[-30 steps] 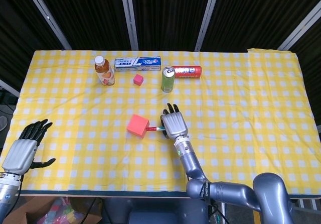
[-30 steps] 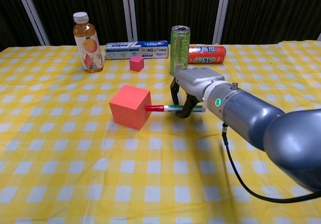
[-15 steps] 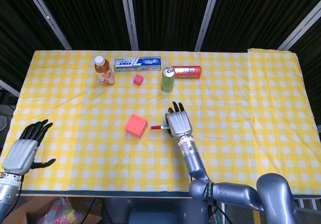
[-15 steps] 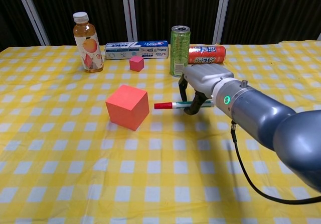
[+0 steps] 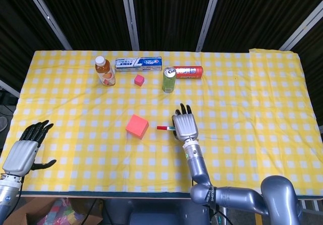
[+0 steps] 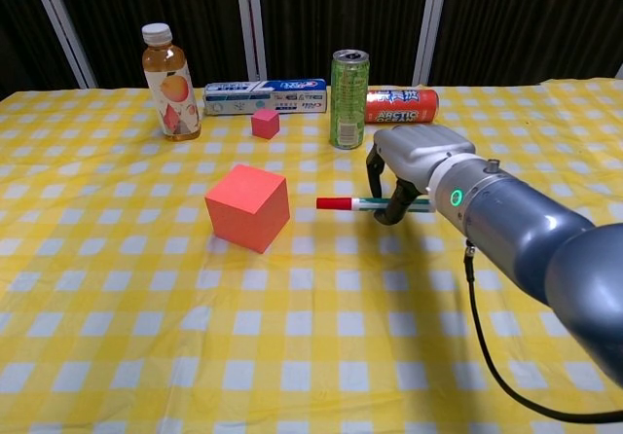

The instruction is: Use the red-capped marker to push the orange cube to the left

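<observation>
The orange cube (image 5: 137, 126) (image 6: 247, 206) sits near the middle of the yellow checked table. To its right, my right hand (image 5: 184, 125) (image 6: 414, 163) grips the red-capped marker (image 5: 164, 127) (image 6: 362, 202), which lies level with its red cap pointing left at the cube. A clear gap separates the cap from the cube's right face. My left hand (image 5: 24, 150) hangs open over the table's front left corner, holding nothing; it shows only in the head view.
Along the back stand a tea bottle (image 6: 165, 81), a toothpaste box (image 6: 264, 95), a small pink cube (image 6: 265, 123), an upright green can (image 6: 348, 86) and a red can lying on its side (image 6: 401, 105). The green can stands just behind my right hand.
My right hand has drawn back to the right with the marker. The cap was against the cube one second ago and now stands apart from it. The cube ended slightly further left.
</observation>
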Robot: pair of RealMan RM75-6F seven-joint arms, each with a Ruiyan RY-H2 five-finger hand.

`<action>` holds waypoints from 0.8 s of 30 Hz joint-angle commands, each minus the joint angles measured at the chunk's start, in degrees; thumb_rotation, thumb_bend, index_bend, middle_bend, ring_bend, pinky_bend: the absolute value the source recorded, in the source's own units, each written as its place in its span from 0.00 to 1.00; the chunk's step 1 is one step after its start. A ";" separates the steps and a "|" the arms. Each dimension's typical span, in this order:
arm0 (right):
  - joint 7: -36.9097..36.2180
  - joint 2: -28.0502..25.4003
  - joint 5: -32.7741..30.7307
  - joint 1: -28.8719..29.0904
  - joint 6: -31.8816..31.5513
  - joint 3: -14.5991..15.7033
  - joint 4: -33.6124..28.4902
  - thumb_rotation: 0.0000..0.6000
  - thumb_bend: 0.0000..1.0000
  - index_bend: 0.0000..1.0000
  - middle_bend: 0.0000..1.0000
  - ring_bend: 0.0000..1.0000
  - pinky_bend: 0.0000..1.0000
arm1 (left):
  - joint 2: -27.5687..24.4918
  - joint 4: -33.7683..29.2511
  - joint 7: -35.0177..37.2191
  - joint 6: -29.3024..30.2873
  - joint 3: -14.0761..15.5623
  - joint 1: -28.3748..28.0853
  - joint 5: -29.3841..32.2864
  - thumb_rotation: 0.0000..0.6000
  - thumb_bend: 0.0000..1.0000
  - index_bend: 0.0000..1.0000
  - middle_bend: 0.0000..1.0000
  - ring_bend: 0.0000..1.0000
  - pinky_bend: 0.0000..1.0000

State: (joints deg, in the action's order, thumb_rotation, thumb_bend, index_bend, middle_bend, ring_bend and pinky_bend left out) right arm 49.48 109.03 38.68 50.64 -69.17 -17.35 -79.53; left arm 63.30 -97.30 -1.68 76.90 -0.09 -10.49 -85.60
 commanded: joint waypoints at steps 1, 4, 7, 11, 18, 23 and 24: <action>0.62 1.92 -0.35 0.96 -0.50 -0.88 1.67 1.00 0.51 0.73 0.29 0.06 0.09 | -0.10 -0.01 0.38 -0.21 0.05 -0.06 0.01 1.00 0.00 0.00 0.00 0.00 0.00; 1.01 3.77 -0.64 1.90 -0.78 -1.87 3.43 1.00 0.51 0.73 0.29 0.06 0.09 | -0.21 0.01 0.69 -0.39 0.07 -0.14 0.02 1.00 0.00 0.00 0.00 0.00 0.00; 1.32 6.01 -1.33 3.14 -0.82 -3.43 5.67 1.00 0.51 0.73 0.29 0.06 0.09 | -0.33 -0.07 1.07 -0.57 0.13 -0.21 -0.06 1.00 0.00 0.00 0.00 0.00 0.00; 1.69 8.37 -1.59 4.91 -0.08 -4.94 8.13 1.00 0.51 0.73 0.29 0.06 0.09 | -0.49 -0.07 1.34 -0.86 0.21 -0.34 -0.09 1.00 0.00 0.00 0.00 0.00 0.00; 1.39 10.69 -1.42 6.64 1.11 -6.35 9.89 1.00 0.51 0.73 0.29 0.06 0.09 | -0.60 -0.19 1.61 -1.22 0.20 -0.49 0.10 1.00 0.00 0.00 0.00 0.00 0.00; 1.01 11.76 -0.85 7.21 1.53 -6.59 10.27 1.00 0.51 0.73 0.29 0.06 0.09 | -0.56 -0.34 1.21 -1.20 0.29 -0.49 0.02 1.00 0.00 0.00 0.00 0.00 0.00; 0.89 11.97 -0.73 7.32 1.60 -6.68 10.32 1.00 0.51 0.73 0.29 0.06 0.09 | -0.56 -0.39 1.16 -1.20 0.30 -0.48 0.02 1.00 0.00 0.00 0.00 0.00 0.00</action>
State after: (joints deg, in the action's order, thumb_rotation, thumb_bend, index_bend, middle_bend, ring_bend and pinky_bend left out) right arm 50.44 120.93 37.88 57.89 -67.63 -23.99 -69.25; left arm 62.74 -97.69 -0.51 75.69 0.21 -10.97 -85.59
